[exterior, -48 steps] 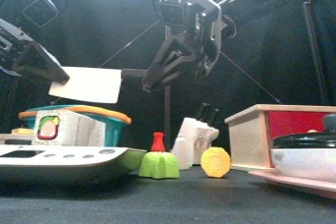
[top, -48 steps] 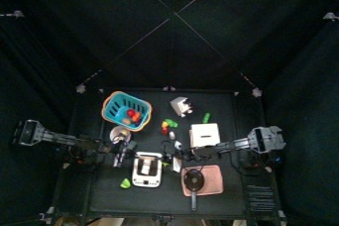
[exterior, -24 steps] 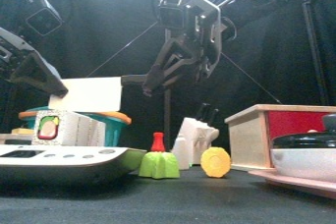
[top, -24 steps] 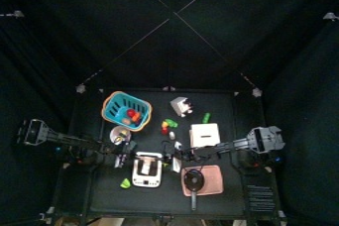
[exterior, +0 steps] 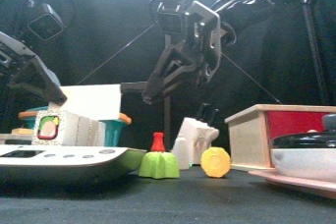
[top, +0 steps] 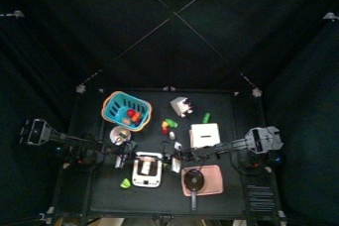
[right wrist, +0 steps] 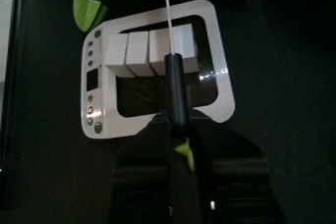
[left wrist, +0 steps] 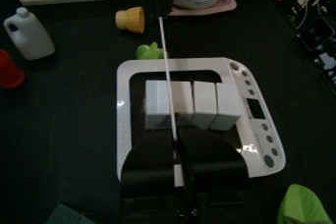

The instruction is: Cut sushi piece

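1. Right pincer (right wrist: 178,154) grips a knife (right wrist: 172,41), which we see poised above the white tray (right wrist: 210,76) near the bench's front edge.
2. Left pincer (left wrist: 180,164) is clamped on the knife's blade (left wrist: 160,31) over the same tray.
3. Sushi pieces (left wrist: 184,105) sit in a row on the tray; we judge the blade crosses that row.

one white tray (left wrist: 250,90) holding four white sushi blocks (left wrist: 192,102); one teal basket (top: 114,102); one pink pan (top: 203,180).
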Tool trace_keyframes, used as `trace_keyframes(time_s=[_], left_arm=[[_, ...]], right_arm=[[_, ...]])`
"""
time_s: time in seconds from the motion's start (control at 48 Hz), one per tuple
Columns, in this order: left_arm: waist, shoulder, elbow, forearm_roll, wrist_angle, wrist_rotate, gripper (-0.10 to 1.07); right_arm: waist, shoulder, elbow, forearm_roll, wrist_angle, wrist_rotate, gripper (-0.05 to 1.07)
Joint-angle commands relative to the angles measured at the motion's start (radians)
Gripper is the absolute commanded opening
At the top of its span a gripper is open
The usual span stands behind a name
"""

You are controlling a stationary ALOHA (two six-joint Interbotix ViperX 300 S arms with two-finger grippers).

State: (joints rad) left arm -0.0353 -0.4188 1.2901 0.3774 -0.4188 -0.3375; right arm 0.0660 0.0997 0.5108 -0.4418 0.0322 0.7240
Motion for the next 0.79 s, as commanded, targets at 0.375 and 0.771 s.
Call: trace_keyframes(time_s=[0.375, 0.771], left_arm=[[-0.003, 0.0, -0.018, -0.002, -0.003, 0.0, 0.26], [-0.005, 0.0, -0.017, -0.002, -0.002, 0.0, 0.26]], right_arm=[[0.0, -0.017, -0.015, 0.002, -0.003, 0.002, 0.33], [0.003, -0.008, -0.015, 0.002, -0.003, 0.002, 0.33]])
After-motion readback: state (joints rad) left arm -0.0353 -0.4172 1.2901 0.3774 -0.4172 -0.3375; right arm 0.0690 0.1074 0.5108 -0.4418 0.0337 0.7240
